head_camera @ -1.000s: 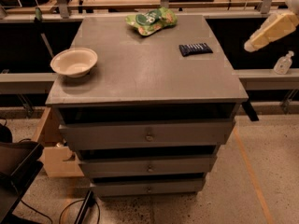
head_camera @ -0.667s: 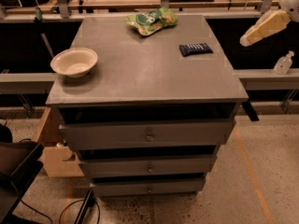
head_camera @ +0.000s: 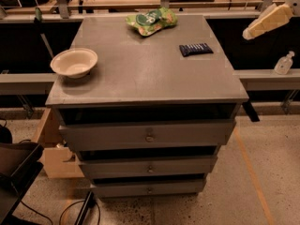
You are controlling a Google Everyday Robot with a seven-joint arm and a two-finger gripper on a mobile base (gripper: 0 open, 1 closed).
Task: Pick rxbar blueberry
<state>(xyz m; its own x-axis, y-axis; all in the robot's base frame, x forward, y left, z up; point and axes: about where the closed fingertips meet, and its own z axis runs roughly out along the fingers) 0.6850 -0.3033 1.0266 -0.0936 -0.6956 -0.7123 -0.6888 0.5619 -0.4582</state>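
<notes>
The rxbar blueberry is a small flat dark navy bar lying on the grey cabinet top, near its right edge towards the back. My gripper is at the upper right of the camera view, cream-coloured, pointing down-left, off the cabinet's right side. It hangs to the right of the bar and above it, apart from it, and holds nothing.
A puffy green snack bag lies at the back centre. A white bowl stands near the left edge. A sanitiser bottle stands on a ledge at the right. Three drawers sit below. A cardboard box is on the floor at left.
My gripper has moved towards the back and a little left at the upper right of the view. The bar, bag and bowl have not moved.
</notes>
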